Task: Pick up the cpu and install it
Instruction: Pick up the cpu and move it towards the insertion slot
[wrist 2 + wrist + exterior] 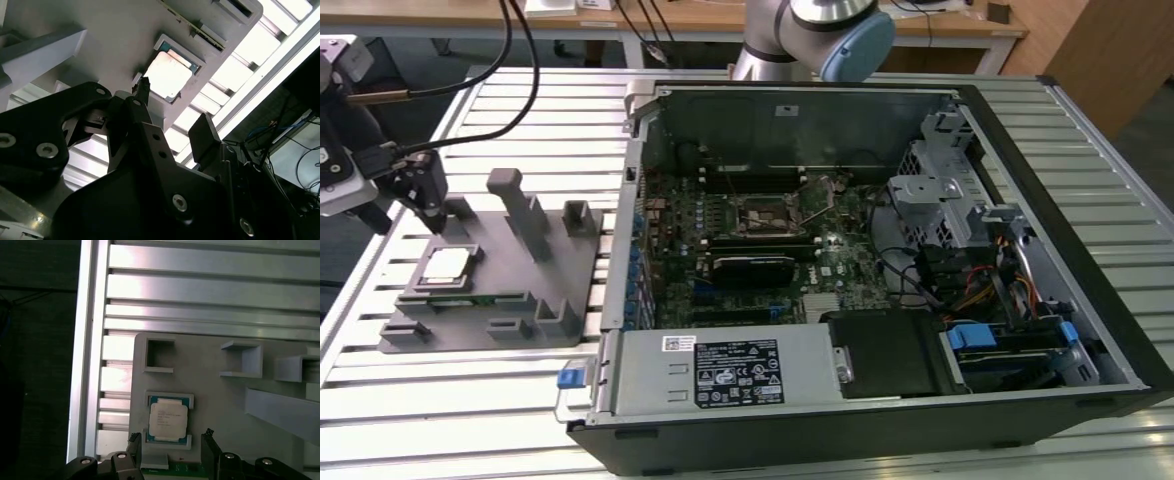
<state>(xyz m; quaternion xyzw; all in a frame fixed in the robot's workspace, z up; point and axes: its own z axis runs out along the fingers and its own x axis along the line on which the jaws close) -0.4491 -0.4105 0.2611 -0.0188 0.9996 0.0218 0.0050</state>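
Observation:
The cpu (447, 263) is a small pale silver square lying flat in a pocket of the grey fixture (520, 295), at the exterior view's left. My gripper (407, 212) hangs just above and behind it, open and holding nothing. In the first wrist view the cpu (168, 421) lies just beyond the two black fingertips (134, 438), which stand about as far apart as the pocket is wide. The second wrist view shows the cpu (167, 75) past the open gripper (175, 102). The motherboard's socket (767, 213) sits inside the open computer case.
The open computer case (1014, 230) fills the middle and the exterior view's right, with a silver labelled power supply (720, 370) at its front. Upright grey posts (520, 210) rise from the fixture beside the cpu. Cables (454, 85) trail above the gripper. The slatted aluminium table (454, 400) lies underneath.

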